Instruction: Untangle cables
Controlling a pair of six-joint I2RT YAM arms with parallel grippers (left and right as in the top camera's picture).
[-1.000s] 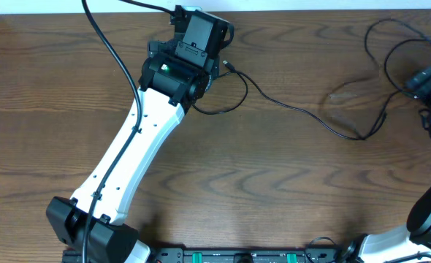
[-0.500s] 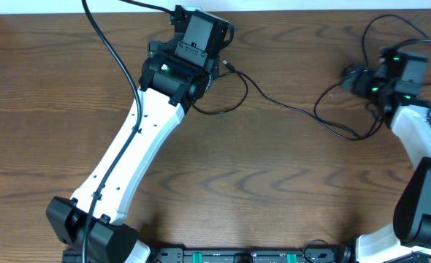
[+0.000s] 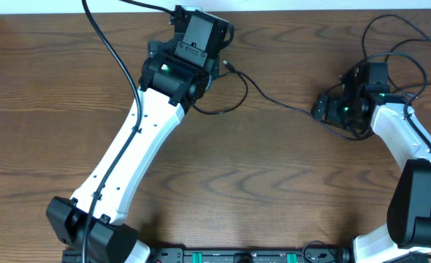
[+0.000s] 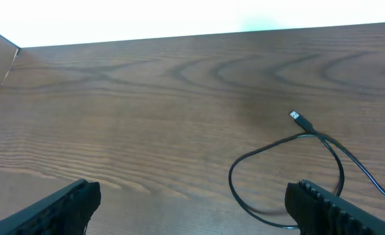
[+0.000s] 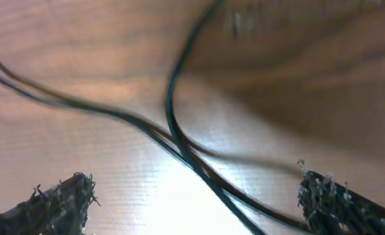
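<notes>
1. Cables point(image 3: 277, 102): thin black cords on the wooden table point(image 3: 55, 109). One strand stretches from near the left gripper point(image 4: 192, 205) across to the right gripper point(image 5: 196, 201), and more loops lie behind that gripper.
2. The left gripper is released, jaws wide, holding nothing. A small plug point(image 4: 297, 117) lies ahead and to its right, with a loop of cord curling toward its right finger.
3. The right gripper is likewise released, jaws wide, low over the wood. Blurred black cords cross between its fingers, unpinched.
</notes>
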